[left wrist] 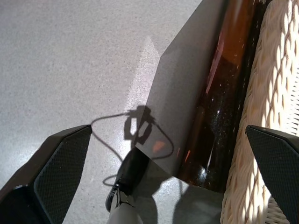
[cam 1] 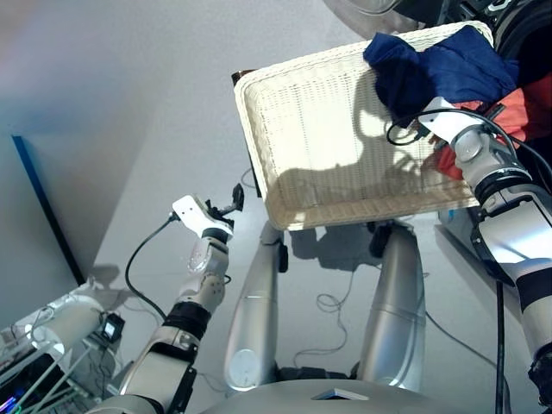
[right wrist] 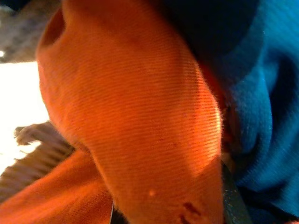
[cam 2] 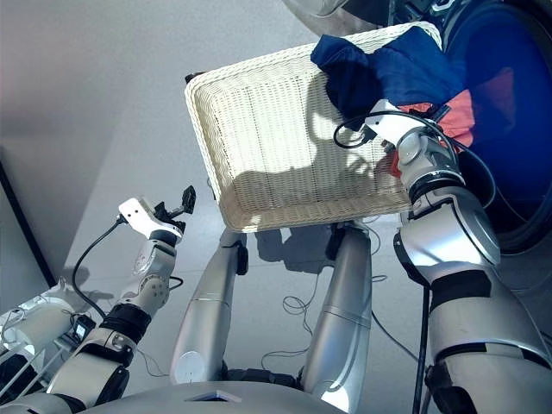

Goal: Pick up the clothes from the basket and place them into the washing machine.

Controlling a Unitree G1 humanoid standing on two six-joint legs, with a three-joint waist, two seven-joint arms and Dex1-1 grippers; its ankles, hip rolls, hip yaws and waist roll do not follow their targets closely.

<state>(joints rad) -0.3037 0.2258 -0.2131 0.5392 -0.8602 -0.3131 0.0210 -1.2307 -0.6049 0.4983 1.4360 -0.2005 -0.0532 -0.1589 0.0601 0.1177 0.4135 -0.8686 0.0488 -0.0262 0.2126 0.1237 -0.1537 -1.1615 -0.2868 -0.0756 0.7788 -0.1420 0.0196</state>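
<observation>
- The clothes lie bunched at the far right corner of the basket (cam 1: 285, 129): a navy garment (cam 1: 440, 69) is draped over the far rim there, and a coral red garment (cam 1: 535, 108) sits beside and partly under it, spilling toward the right edge. No black garment can be made out.
- The rest of the basket is bare wicker, from its left edge across to the near rim.
- Judged from their folds and sag, the clothes are light, soft and limp. They should crumple under a pinch, trail when lifted, and drag on one another where they overlap.
- A raised fold or bunched ridge looks the best place to take hold, deep enough that the cloth does not slide out. The coral piece probably lifts the navy one with it unless taken at its free edge.
- The right gripper (cam 1: 431, 155) is down in that corner, against the coral cloth. Its wrist view is filled with orange fabric and blue beside it, which hides the jaws, so whether they are clenched or released cannot be told.
- The left gripper (cam 1: 235, 200) hangs over the floor (cam 1: 129, 103), off the basket's near left corner, with its jaws spread wide and nothing between them.
- Dark curved shapes beyond the basket's far right corner may be the washing machine, though the drum opening does not show clearly.
</observation>
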